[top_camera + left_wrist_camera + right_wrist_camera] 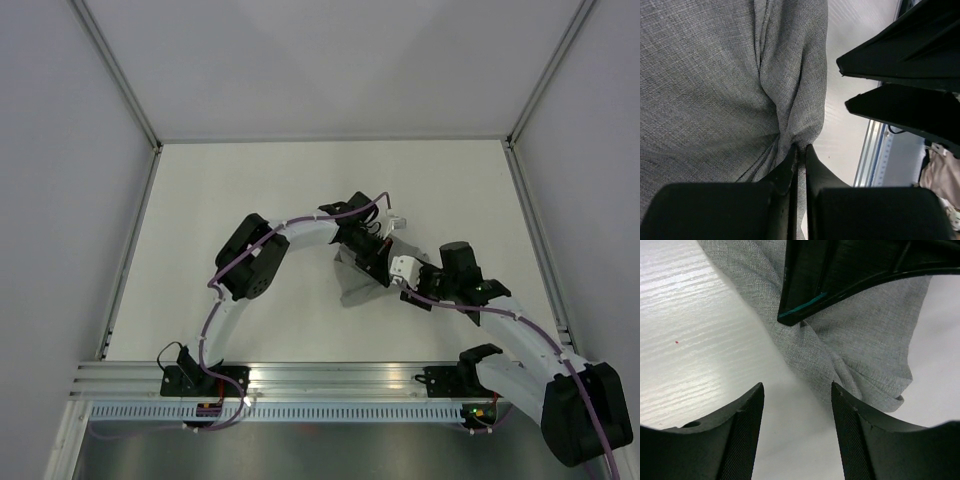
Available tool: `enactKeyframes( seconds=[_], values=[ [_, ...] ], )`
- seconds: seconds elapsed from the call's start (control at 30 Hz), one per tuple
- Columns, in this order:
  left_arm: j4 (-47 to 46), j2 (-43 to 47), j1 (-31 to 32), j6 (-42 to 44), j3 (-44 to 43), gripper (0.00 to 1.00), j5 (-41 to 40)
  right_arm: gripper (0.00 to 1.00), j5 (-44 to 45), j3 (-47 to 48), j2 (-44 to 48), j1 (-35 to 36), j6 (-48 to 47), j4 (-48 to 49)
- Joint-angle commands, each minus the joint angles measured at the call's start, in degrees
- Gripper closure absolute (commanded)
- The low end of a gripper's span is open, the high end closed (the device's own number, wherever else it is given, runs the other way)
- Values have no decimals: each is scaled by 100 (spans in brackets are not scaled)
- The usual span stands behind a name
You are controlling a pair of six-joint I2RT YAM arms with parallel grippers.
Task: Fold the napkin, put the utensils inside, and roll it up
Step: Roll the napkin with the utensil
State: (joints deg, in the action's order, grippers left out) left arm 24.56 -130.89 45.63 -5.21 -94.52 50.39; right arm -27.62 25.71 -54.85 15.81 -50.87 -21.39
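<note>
Napkin (350,288) lies bunched near desk (230,180) centre, partly hidden under both arms. Left fingers (785,175) pinch a gathered fold; right fingers (742,430) spread wide, empty, cloth at their 1 o'clock. Best: right takes the free edge, possibly a corner, then both draw it flat.

A: Can you see the whole napkin (350,288) from above?
B: No, you get sizeable patches near centre; the arms (300,232) hide the rest, and both wrist views crop it
</note>
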Motion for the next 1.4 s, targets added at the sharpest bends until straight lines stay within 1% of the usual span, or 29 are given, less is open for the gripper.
enactKeyframes(
  seconds=[0.0, 0.17, 0.33, 0.47, 0.57, 0.6, 0.63, 0.67, 0.7, 0.73, 0.77, 0.8, 0.83, 0.87, 0.93, 0.97, 1.0, 1.03, 1.07, 1.1, 1.13, 1.17, 1.2, 1.23, 1.27, 1.3, 1.33, 1.37],
  values=[
    [1051, -481, 8, -296, 83, 98, -249, 38, 476, -189, 27, 307, -292, 732],
    [1104, -534, 8, -393, 30, 98, -196, 37, 757, -339, 45, 738, -388, 934],
    [1183, -631, -27, -463, -49, 98, -126, 37, 1109, -409, -306, 1222, -380, 1224],
    [1192, -675, -98, -629, -32, 98, -126, 40, 1311, -453, -465, 1582, -318, 1374],
    [1131, -657, -177, -910, 12, 96, -161, 50, 1408, -453, -597, 1627, -318, 1383],
    [965, -631, -203, -1016, 56, 96, -161, 63, 1426, -445, -623, 1618, -318, 1383],
    [824, -570, -212, -1234, 117, 94, -152, 69, 1443, -453, -658, 1618, -301, 1383],
    [657, -430, -221, -1367, 283, 90, -161, 74, 1443, -453, -676, 1618, -283, 1383],
    [482, -333, -238, -1516, 389, 90, -196, 84, 1452, -453, -676, 1627, -283, 1365],
    [19, -245, -256, -1857, 504, 90, -188, 87, 1461, -453, -720, 1627, -274, 1383],
    [-221, -18, -273, -2061, 783, 85, -266, 89, 1478, -445, -746, 1627, -248, 1374],
    [-519, 124, -334, -2280, 951, 84, -371, 91, 1478, -436, -773, 1609, -248, 1365],
    [-1201, 282, -387, -2744, 1162, 83, -424, 93, 1470, -410, -834, 1609, -256, 1330],
    [-1643, 466, -440, -2992, 1625, 82, -538, 96, 1461, -392, -860, 1583, -257, 1295],
    [-2303, 1002, -590, -3597, 2067, 78, -723, 98, 1330, -296, -948, 1539, -274, 1216],
    [-2915, 1169, -668, -3723, 2426, 75, -950, 98, 1207, -165, -1009, 1452, -326, 1085],
    [-3061, 1502, -686, -3802, 2569, 73, -1100, 99, 1145, -76, -1097, 1416, -353, 980],
    [-3227, 1653, -713, -3890, 2683, 71, -1232, 99, 1057, 38, -1298, 1372, -388, 874],
    [-3420, 1802, -713, -3900, 2902, 71, -1564, 99, 952, 274, -1422, 1276, -493, 629],
    [-3527, 2152, -713, -3900, 3017, 70, -1776, 99, 751, 398, -1545, 1205, -555, 496],
    [-3667, 2321, -722, -3934, 3140, 70, -1944, 100, 636, 530, -1825, 1135, -616, 365],
    [-3930, 2531, -722, -3952, 3437, 69, -2389, 99, 530, 801, -1975, 987, -678, 102],
    [-4089, 2742, -731, -3952, 3632, 69, -2646, 99, 434, 951, -2134, 889, -818, -48],
    [-4291, 3214, -731, -3935, 4060, 69, -2901, 100, 224, 1101, -2440, 810, -880, -198],
    [-4736, 3445, -722, -3917, 4291, 69, -3399, 100, 143, 1381, -2591, 653, -950, -504],
    [-4915, 3674, -731, -3874, 4519, 68, -3674, 99, 55, 1523, -2740, 573, -1090, -655],
    [-5125, 4189, -713, -3769, 4991, 68, -3973, 100, -67, 1663, -3020, 520, -1144, -926],
    [-5345, 4421, -687, -3724, 5266, 66, -4602, 100, -129, 1891, -3153, 415, -1196, -1050]
  ],
)
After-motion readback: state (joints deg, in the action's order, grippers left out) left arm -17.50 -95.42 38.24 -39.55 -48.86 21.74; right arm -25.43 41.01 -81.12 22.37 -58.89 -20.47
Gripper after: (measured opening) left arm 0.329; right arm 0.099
